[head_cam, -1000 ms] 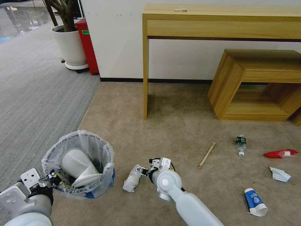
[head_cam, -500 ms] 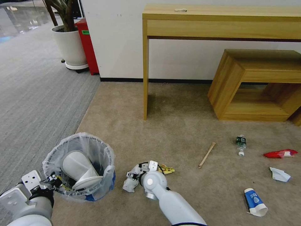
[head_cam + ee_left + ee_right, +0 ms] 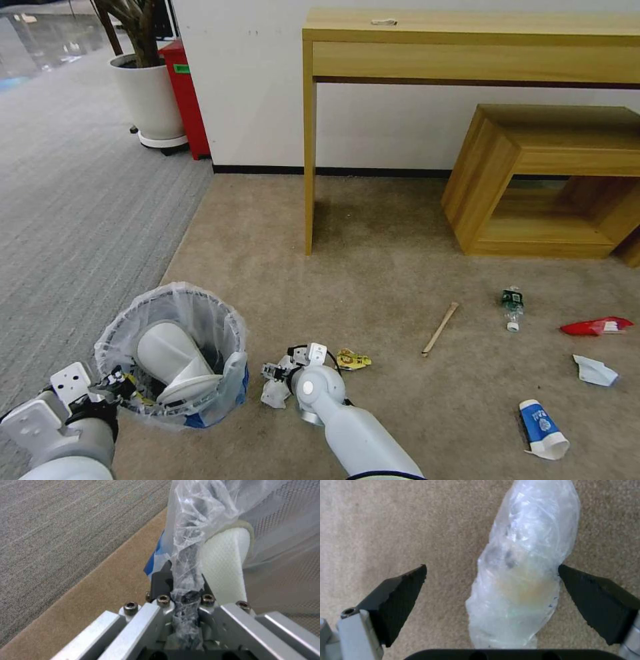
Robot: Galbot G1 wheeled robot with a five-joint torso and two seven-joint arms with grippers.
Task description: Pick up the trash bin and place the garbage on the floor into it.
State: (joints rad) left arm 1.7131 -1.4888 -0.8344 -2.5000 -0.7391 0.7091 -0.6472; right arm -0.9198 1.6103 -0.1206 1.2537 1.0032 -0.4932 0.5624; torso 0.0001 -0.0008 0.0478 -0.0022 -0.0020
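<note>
Gripping the near rim of the trash bin (image 3: 175, 355), the left gripper (image 3: 119, 387) is clamped tight on the rim and its crinkly liner; the left wrist view shows bag plastic pinched between the closed fingers (image 3: 160, 583). The bin stands upright on the beige carpet (image 3: 387, 267), close to the seam with the grey ribbed carpet (image 3: 73, 200). A white slipper (image 3: 175, 363) lies inside, its long axis tilted against the wall of the bin.

The right gripper (image 3: 275, 373) is low over a crumpled clear plastic bag (image 3: 523, 562), which lies on the beige carpet just right of the bin. Its fingers (image 3: 400, 600) are spread wide, one on each side of the bag; one tip sits right at the bag's edge, the other well clear. The bag is long and lumpy, its long axis running straight away from the wrist, crosswise to the line between the fingertips. Something yellowish shows through the plastic; what it is cannot be told.

A yellow wrapper (image 3: 352, 360) lies just beside that gripper. Farther right on the carpet: a wooden stick (image 3: 441, 328) angled toward the far right, a small bottle (image 3: 512, 308) with its cap end toward the robot, a red packet (image 3: 597, 326) lying crosswise, crumpled white paper (image 3: 595, 371), and a blue-and-white carton (image 3: 542, 428). Print on the carton and bottle label is too small to read.
</note>
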